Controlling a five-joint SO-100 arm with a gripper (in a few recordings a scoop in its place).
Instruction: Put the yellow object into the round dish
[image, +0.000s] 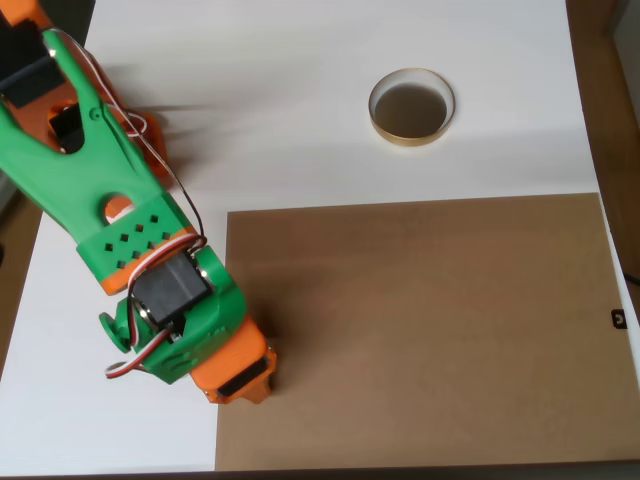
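In the overhead view the green and orange plastic arm reaches from the table's far left corner down toward the near left part of the white table. Its wrist, with a black servo block, hangs over the left edge of a flat brown cardboard-like sheet that covers the table's near right portion. The pincer points straight down at that edge, so its orange tip hides the fingers from above; I cannot tell whether they are released, clenched, or grasping anything.

The small yellow plastic piece cannot be made out. Judging from the steep downward pose, it probably sits between the pincer's fingers, which would explain why the arm is bent low over this one spot; that is a guess, not something seen.

The small shallow round dish, with a tan rim and dark brownish inside, stands on the bare white surface toward the far right of the table, well apart from the pincer, and nothing lies in it. It has open space all around, so an approach from the near left looks unobstructed. The task appears to be at the pick-up stage, with the carry across the sheet's far left corner not yet done.
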